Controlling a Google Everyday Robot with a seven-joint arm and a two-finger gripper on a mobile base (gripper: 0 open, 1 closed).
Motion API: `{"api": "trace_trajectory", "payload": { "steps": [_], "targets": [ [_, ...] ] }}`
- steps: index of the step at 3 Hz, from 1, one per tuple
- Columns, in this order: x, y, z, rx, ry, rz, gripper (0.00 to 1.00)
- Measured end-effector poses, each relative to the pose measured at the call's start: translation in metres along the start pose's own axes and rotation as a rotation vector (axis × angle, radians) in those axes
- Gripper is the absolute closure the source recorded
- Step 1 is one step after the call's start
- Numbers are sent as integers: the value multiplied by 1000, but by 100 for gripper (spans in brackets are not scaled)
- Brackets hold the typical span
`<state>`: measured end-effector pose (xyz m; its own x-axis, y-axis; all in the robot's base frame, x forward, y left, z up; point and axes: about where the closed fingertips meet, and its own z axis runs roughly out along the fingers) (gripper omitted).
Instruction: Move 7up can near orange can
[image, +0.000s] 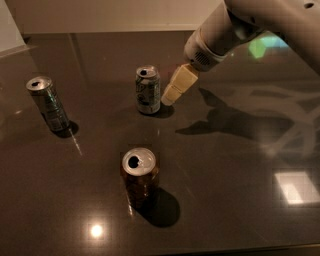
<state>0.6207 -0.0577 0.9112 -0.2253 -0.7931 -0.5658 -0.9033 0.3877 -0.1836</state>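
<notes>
Camera view: gripper (170, 96) poised at the 7up can (148, 90), grasp not yet made.
Its tip hangs just right of the 7up can, far centre on the dark table (240, 200), with nothing in its hold; it is fully open. This looks like the reach step. The orange can (140, 177) stands nearer, well apart, and a grey-silver can (48, 102) sits far left. Next call: straddle the 7up can, grip it, then bring it nearer, beside the orange can.
</notes>
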Motion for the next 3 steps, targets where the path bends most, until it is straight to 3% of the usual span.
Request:
{"api": "trace_trajectory", "payload": {
  "steps": [2,3],
  "targets": [
    [-27,12,22,-88,-98,50,0],
    [-34,24,33,-124,-122,37,0]
  ]
}}
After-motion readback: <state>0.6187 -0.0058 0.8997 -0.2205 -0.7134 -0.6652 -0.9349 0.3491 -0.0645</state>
